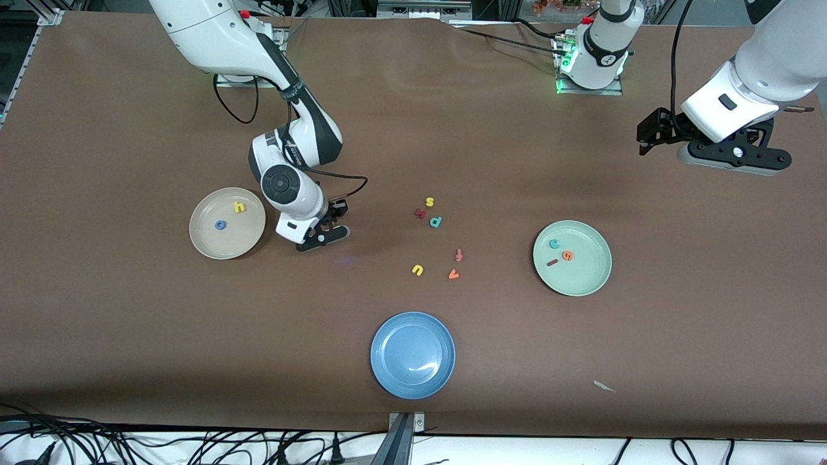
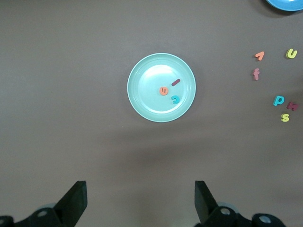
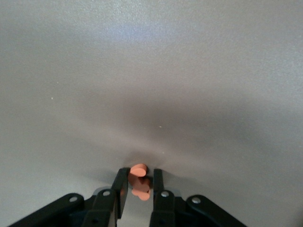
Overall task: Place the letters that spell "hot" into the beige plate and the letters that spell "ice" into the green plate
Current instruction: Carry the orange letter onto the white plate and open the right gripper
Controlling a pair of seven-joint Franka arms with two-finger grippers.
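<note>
My right gripper (image 1: pixel 321 240) is down at the table beside the beige plate (image 1: pixel 200 242), toward the loose letters. Its fingers are closing on the orange t (image 3: pixel 138 170), which sticks out between the tips of the right gripper (image 3: pixel 139 172). The yellow h (image 1: pixel 240 207) and blue o (image 1: pixel 220 225) lie in the beige plate. The green plate (image 1: pixel 581 287) holds the teal c (image 1: pixel 554 243), orange e (image 1: pixel 567 256) and dark red i (image 1: pixel 552 262). My left gripper (image 2: pixel 140 189) waits open, high over the left arm's end of the table, looking down on the green plate (image 2: pixel 142 99).
Loose letters lie between the two plates: yellow s (image 1: pixel 429 202), dark red k (image 1: pixel 420 212), teal d (image 1: pixel 435 222), red-orange f (image 1: pixel 459 255), yellow u (image 1: pixel 417 270), orange v (image 1: pixel 453 274). A blue plate (image 1: pixel 381 374) sits nearer the front camera. A paper scrap (image 1: pixel 604 386) lies near the front edge.
</note>
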